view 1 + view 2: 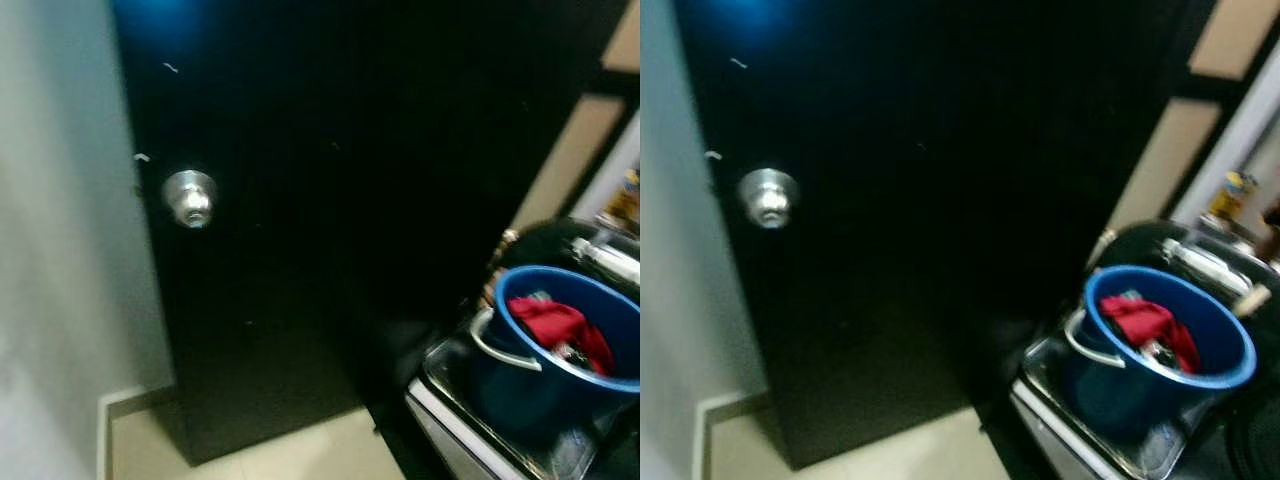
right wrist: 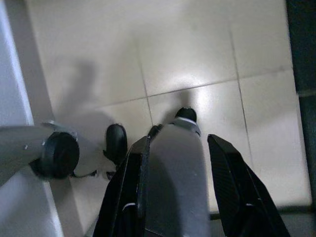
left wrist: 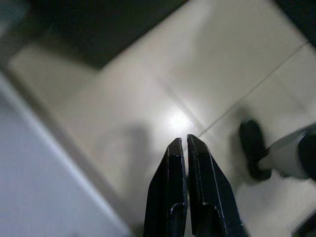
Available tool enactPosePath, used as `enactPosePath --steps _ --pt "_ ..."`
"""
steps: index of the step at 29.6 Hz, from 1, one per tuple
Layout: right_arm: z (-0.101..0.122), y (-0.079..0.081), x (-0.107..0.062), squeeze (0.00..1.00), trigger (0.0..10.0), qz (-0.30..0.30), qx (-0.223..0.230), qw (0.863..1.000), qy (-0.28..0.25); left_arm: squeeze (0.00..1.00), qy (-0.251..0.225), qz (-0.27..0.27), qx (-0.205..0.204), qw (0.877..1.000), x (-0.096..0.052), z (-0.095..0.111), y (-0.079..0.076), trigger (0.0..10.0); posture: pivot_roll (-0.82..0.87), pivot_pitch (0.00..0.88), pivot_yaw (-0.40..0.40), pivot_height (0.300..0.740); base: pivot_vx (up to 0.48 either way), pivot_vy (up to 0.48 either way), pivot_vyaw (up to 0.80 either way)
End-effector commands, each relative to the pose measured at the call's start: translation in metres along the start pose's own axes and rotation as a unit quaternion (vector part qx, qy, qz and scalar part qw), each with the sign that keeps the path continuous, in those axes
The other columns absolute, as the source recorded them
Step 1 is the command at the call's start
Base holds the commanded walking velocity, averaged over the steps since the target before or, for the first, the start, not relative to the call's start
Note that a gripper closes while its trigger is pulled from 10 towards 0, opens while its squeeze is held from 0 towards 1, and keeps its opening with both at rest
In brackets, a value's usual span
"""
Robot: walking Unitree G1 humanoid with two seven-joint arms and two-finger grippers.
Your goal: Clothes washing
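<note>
dark door (image 1: 330, 220) open ahead; bucket (image 1: 560, 345) beside it.

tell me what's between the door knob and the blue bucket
In the left eye view, just plain dark door runs from the knob to the bucket; nothing hangs or stands in that stretch. Red cloth sits inside the bucket.

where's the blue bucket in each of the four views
Left eye view: blue bucket at lower right, red cloth inside, partly cut by the right edge.
Right eye view: same bucket at lower right, whole rim visible, further from the edge.
Left wrist view: pale floor tiles beyond the left gripper, no bucket.
Right wrist view: floor tiles beyond the right gripper, no bucket.
Shared landmark: the silver door knob on the dark door, left of the bucket in both eye views.
</note>
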State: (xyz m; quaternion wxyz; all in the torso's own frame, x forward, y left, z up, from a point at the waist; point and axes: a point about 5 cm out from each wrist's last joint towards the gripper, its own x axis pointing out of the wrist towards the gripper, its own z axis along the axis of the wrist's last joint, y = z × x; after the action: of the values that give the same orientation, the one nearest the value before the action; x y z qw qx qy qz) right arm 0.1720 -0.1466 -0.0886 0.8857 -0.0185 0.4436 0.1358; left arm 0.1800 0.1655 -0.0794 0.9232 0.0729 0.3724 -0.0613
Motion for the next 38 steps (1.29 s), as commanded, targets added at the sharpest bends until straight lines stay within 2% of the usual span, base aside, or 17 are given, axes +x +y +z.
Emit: enactPosePath --steps 1,34,36,38 --pt "-0.006 -0.003 -0.002 0.00 10.0 -0.006 0.006 1.000 0.008 0.00 0.007 -0.009 -0.003 1.000 -0.001 -0.004 -0.006 10.0 0.01 0.000 0.004 0.740 0.000 0.000 -0.80" --pt "-0.004 -0.004 -0.001 0.00 10.0 -0.007 0.008 1.000 0.007 0.00 0.000 -0.007 -0.009 1.000 0.001 0.001 -0.006 10.0 0.01 0.000 0.001 0.740 0.000 0.000 -0.80" --pt "-0.001 -0.003 -0.001 0.00 10.0 -0.004 0.009 1.000 -0.001 0.00 -0.010 -0.009 -0.007 1.000 0.001 0.004 -0.006 10.0 0.01 0.005 0.004 0.740 0.000 0.000 -0.80" --pt "0.011 -0.001 0.001 0.00 10.0 0.008 0.020 0.999 -0.035 0.00 -0.040 -0.008 -0.015 0.999 0.002 0.012 -0.003 10.0 0.00 0.008 0.009 0.740 0.000 0.000 -0.80"
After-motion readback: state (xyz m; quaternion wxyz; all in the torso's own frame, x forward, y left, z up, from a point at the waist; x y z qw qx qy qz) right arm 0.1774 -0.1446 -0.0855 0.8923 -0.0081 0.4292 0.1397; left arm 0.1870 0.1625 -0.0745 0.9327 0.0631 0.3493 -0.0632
